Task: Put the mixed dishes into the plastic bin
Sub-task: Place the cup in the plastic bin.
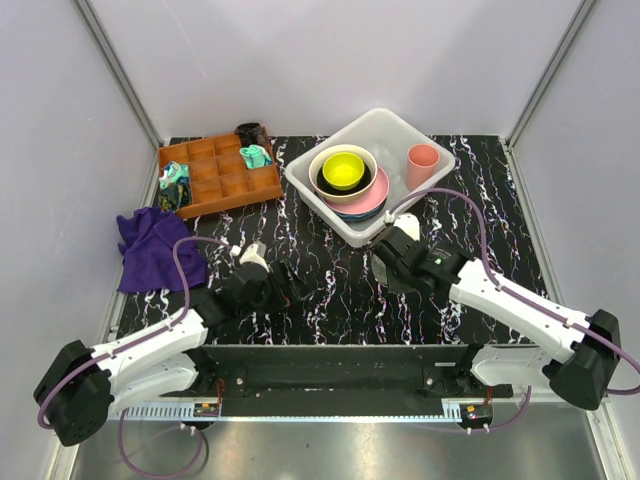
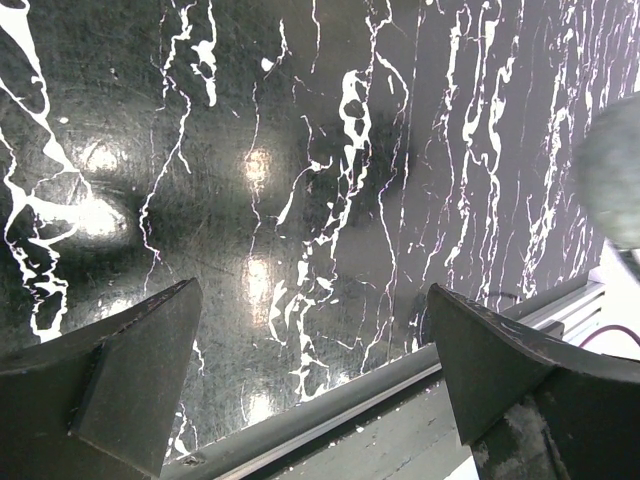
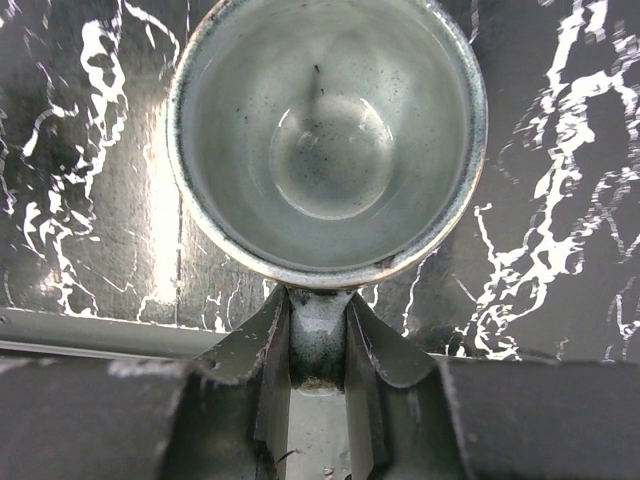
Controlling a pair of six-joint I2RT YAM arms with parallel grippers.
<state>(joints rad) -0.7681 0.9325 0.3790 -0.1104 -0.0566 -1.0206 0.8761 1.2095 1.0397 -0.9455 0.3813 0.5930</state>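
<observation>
The plastic bin (image 1: 303, 184) stands at the back centre. In it a small yellow bowl (image 1: 342, 168) sits in a black bowl inside a cream bowl (image 1: 318, 160), stacked on a pink plate (image 1: 377, 194). A pink cup (image 1: 422, 165) stands upright in the bin's right end. In the right wrist view my right gripper (image 3: 320, 300) is shut on the handle of the grey mug (image 3: 325, 140), which is upright and empty above the marble table near its front edge. From above, the right gripper (image 1: 384, 262) hides the mug, just in front of the bin. My left gripper (image 2: 315, 340) (image 1: 291, 285) is open with nothing in it.
A brown wooden compartment tray (image 1: 218, 176) with small items lies at the back left, a black object (image 1: 250, 132) behind it. A purple cloth (image 1: 150, 250) lies at the left edge. The table's metal front rail (image 2: 330, 410) runs under the left gripper.
</observation>
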